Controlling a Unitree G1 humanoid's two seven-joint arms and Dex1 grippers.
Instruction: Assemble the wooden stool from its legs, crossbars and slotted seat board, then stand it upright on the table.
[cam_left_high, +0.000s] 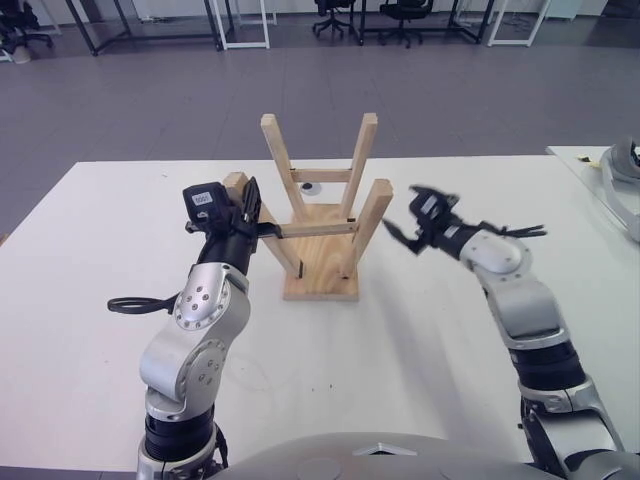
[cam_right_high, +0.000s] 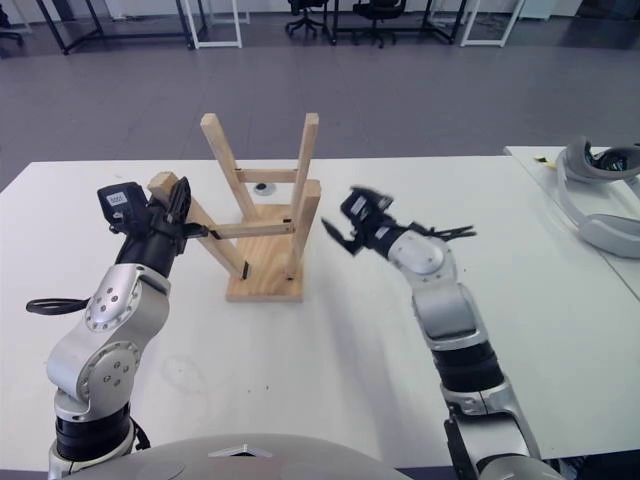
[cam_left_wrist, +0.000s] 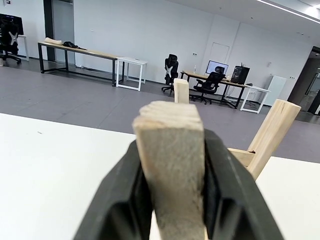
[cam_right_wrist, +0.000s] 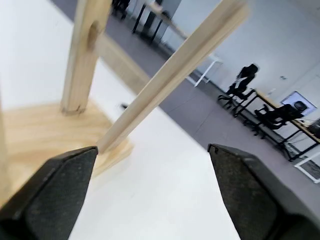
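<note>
Stool (cam_left_high: 320, 215) stands upside down on the white tabletop (cam_left_high: 430, 340) — its seat board (cam_left_high: 320, 285) lies flat on the surface, with four legs slanting upward and crossbars (cam_left_high: 318, 229) joining them. The left tool (cam_left_high: 248, 205) is at the stool's left side, clamped on the top end of the near left leg (cam_left_wrist: 172, 150). In the left wrist view both black fingers (cam_left_wrist: 125, 200) press flat against the wood. The right tool (cam_left_high: 403, 213) hovers on the stool's right, just beside the near right leg (cam_left_high: 368, 225) but apart from it — its fingers are spread wide and grip nothing. A small white label (cam_left_high: 201, 199) sits on the black housing behind the left tool; its print shows a number.
</note>
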